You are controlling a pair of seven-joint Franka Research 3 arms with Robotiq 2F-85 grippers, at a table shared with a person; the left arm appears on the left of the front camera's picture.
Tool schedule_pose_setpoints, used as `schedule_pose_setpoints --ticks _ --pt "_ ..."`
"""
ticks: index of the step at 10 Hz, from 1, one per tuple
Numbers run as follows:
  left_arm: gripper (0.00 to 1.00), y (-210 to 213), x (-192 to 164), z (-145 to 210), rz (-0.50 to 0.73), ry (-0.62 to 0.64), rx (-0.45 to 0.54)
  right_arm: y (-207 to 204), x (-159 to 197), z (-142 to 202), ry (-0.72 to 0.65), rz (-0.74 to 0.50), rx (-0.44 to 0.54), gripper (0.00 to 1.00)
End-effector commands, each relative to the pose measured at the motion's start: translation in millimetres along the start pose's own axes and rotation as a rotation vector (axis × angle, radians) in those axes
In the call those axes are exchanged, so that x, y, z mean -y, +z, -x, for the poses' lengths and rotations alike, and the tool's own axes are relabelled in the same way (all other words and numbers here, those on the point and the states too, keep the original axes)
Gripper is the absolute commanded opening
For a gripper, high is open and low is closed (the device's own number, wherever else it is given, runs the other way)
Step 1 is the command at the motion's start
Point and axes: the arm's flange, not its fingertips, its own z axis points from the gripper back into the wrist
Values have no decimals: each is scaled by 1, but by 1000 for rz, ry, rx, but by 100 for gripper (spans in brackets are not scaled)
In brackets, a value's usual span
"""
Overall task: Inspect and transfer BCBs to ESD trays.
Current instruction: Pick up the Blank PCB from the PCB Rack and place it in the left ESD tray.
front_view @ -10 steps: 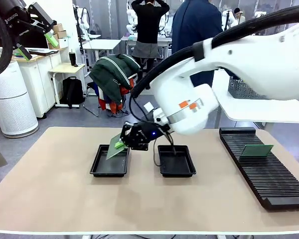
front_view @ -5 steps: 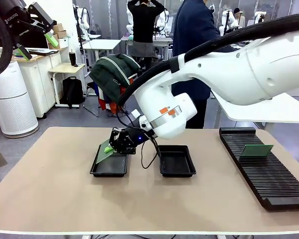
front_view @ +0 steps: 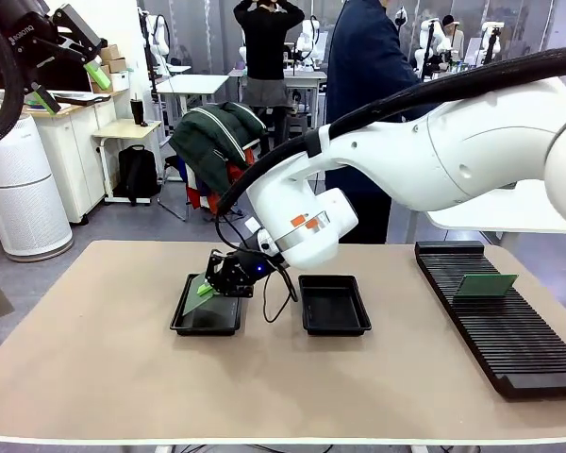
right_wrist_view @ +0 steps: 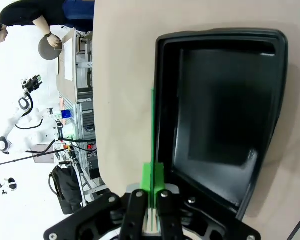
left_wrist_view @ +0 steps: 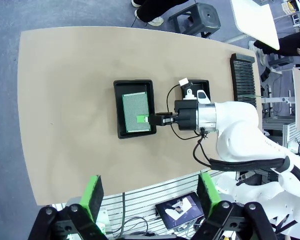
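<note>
Beige table [front_view: 104, 377] in an open workshop, with a person in a dark blue jacket [front_view: 363, 66] standing at the far side. Two black ESD trays side by side near the table's middle: left tray [front_view: 184, 326] and right tray [front_view: 335, 307], close together but apart. Long black ribbed rack [front_view: 509, 340] along the robot's right side of the table, a second BCB [front_view: 486, 285] standing upright in its slots.

Right arm stretched across the middle, low over the left tray. Right gripper [front_view: 208, 288] clamped on the held BCB [front_view: 194, 296], green pads pinching one edge. Board tilted in the front view: high side at the gripper, low side within the tray's outline.

From above, in the left wrist view, held BCB [left_wrist_view: 136, 113] lying over most of the left tray's floor and inside the rim [left_wrist_view: 118, 110] on all sides. Contact between board and tray floor: cannot tell.

In the right wrist view, board edge-on [right_wrist_view: 152, 135] between the closed fingers, running along one long wall of the left tray [right_wrist_view: 220, 34].

Left gripper [front_view: 73, 87] raised high at the robot's left, well above the table, jaws wide apart. Its green pads [left_wrist_view: 94, 197] spread at the bottom of the left wrist view.
</note>
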Motion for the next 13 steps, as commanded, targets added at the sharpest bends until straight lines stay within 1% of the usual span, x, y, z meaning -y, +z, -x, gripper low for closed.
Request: schedule_pose_setpoints --ticks 1,4,6,11,12,13 --pt "100 -1 -2 2 1 3 5 -8 1 -6 -14 23 44 2" --pt "100 -1 -2 2 1 3 5 -13 10 -9 -23 16 33 2" --pt "100 -1 -2 2 1 3 5 -19 11 -9 -28 39 56 2" --pt "100 -1 -2 2 1 3 5 -28 16 -12 -56 71 51 2" --pt "100 -1 -2 2 1 3 5 -28 17 -10 12 43 -9 2" --pt "100 -1 -2 2 1 3 5 -23 20 -7 -42 46 31 2"
